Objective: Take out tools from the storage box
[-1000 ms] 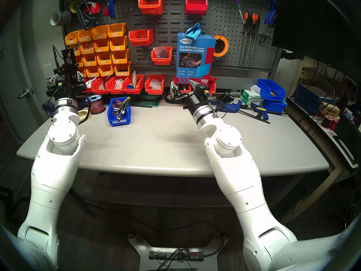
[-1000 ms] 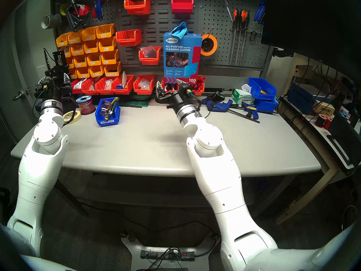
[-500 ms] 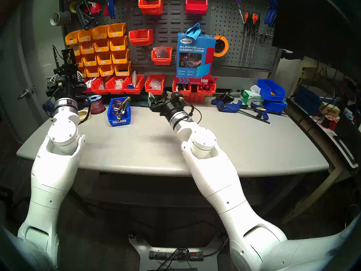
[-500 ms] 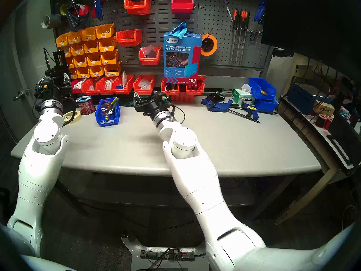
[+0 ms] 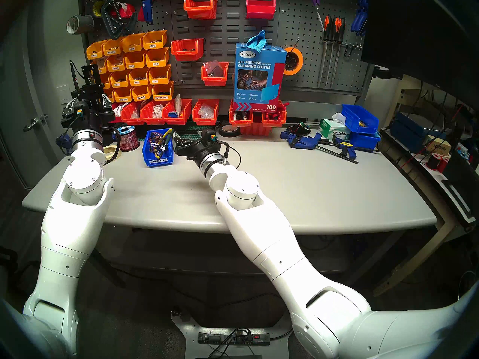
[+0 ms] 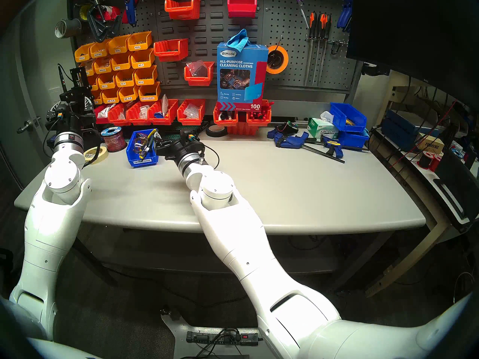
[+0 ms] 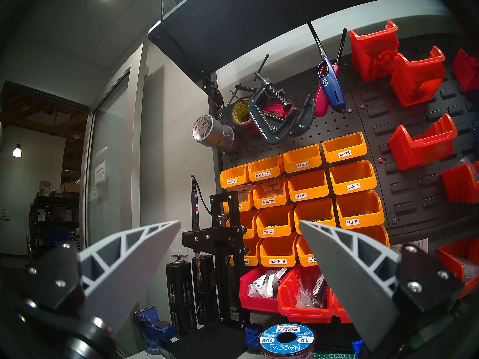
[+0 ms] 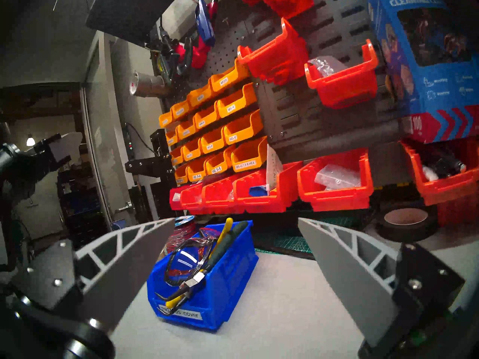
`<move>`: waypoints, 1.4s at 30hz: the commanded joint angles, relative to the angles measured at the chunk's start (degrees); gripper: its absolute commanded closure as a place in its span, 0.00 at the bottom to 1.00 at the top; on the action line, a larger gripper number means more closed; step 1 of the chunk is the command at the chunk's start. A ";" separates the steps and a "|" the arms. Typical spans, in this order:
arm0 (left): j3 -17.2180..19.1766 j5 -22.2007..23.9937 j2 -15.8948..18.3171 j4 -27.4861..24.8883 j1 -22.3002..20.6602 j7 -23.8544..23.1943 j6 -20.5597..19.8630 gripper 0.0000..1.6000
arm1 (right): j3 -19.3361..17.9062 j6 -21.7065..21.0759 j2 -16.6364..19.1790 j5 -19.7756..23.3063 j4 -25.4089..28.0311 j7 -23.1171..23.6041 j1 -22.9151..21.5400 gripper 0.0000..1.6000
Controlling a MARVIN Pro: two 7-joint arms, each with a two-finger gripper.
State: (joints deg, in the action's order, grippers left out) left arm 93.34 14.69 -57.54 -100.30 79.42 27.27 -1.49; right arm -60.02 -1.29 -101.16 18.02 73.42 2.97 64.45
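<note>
The right end effector point(image 8: 236, 249), jaws spread and empty, is hovering just beside the blue box point(image 8: 228, 280) on the desk point(image 5: 259, 195); glasses point(image 8: 186, 257) and cutters point(image 8: 178, 297) are lying inside. The left end effector point(image 7: 239, 249) is gaping, well apart.

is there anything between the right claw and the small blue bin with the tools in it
Nothing visible. The right claw is open and empty, just to the right of the labelled blue bin, with only bare tabletop between them. The safety glasses and yellow-handled cutters lie exposed on top.
</note>
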 commanded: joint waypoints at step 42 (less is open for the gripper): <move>0.13 0.02 0.20 -0.58 -0.59 -0.06 0.19 0.00 | 3.11 14.10 -10.84 -5.44 -37.98 -2.05 -22.33 0.00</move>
State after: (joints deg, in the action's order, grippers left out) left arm 93.33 14.70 -57.51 -100.30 79.42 27.29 -1.48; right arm -57.02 11.95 -109.27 12.75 38.93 -0.18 47.73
